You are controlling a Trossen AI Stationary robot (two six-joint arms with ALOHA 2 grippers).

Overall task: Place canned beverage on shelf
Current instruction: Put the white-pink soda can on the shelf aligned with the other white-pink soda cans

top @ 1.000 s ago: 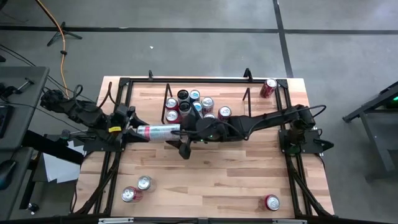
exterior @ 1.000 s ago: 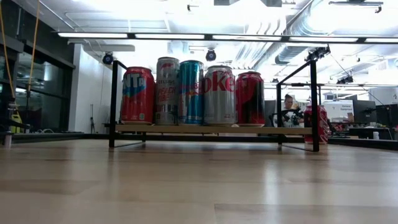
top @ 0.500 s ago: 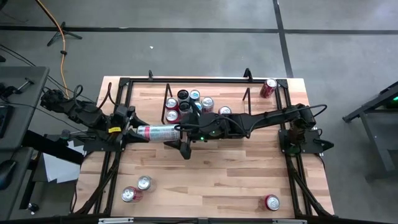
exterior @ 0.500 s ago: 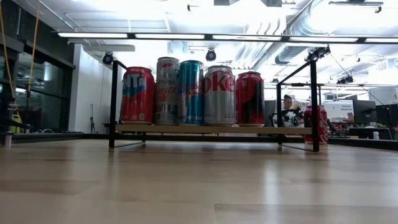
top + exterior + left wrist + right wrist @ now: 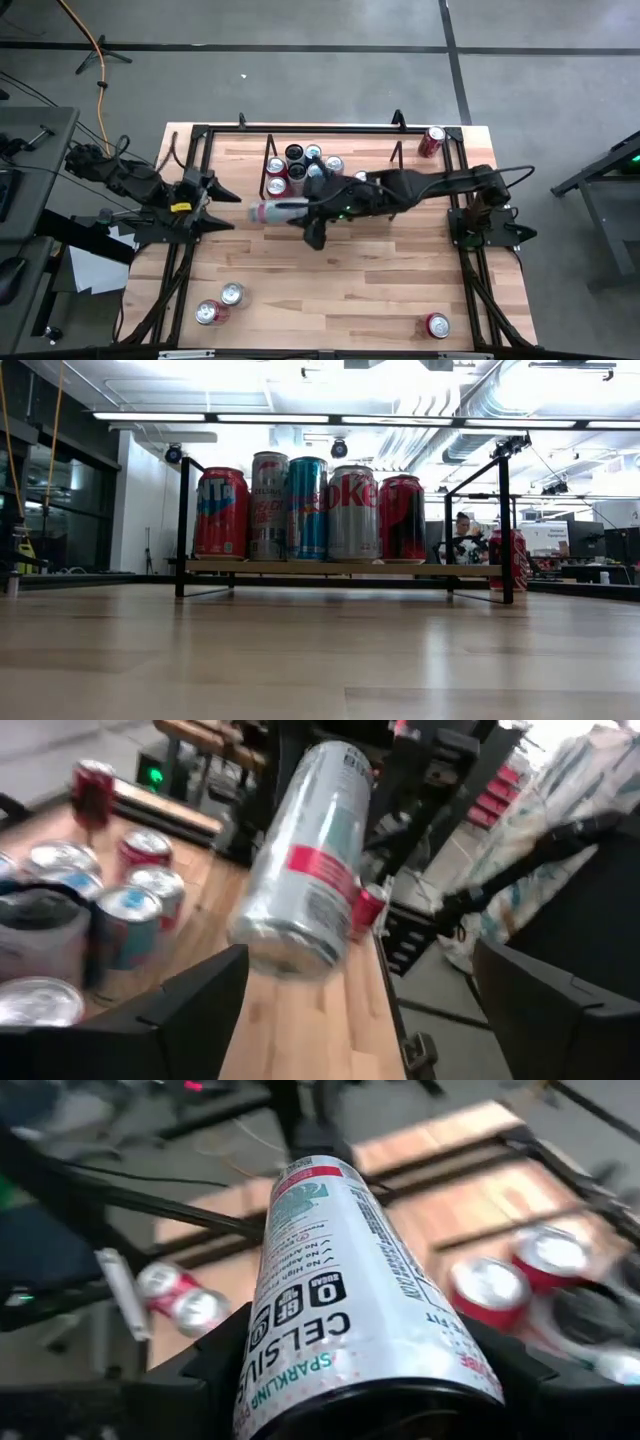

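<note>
A slim silver can with a red band point(image 5: 277, 210) hangs level over the table's middle. My right gripper point(image 5: 306, 210) is shut on the end that faces the table's right. My left gripper point(image 5: 230, 207) stands open just left of the can's free end, touching nothing; in the left wrist view the can point(image 5: 300, 870) floats beyond its spread fingers point(image 5: 195, 1015). The shelf point(image 5: 340, 568) stands at the far middle with several cans upright on its flat top. The low view shows neither gripper. My right gripper pinches the can's near end point(image 5: 300, 1380) between its two fingers point(image 5: 215, 1375), one on each curved side. The fingers come from the table's right, slanting a little down, and lie along the can. The can sticks out past them toward my left gripper, lifted clear.
Two cans point(image 5: 220, 303) lie near the table's near left corner, one point(image 5: 438, 325) near the near right corner and one point(image 5: 432, 140) at the far right. A black rail frame point(image 5: 195, 150) edges the wooden table. Bare wood lies between the shelf and the near edge.
My left gripper has opened and let go of the silver can. My right gripper has taken hold of it and carried it a little toward the table's right and upward; the can stays level and now hangs apart from the left fingers.
</note>
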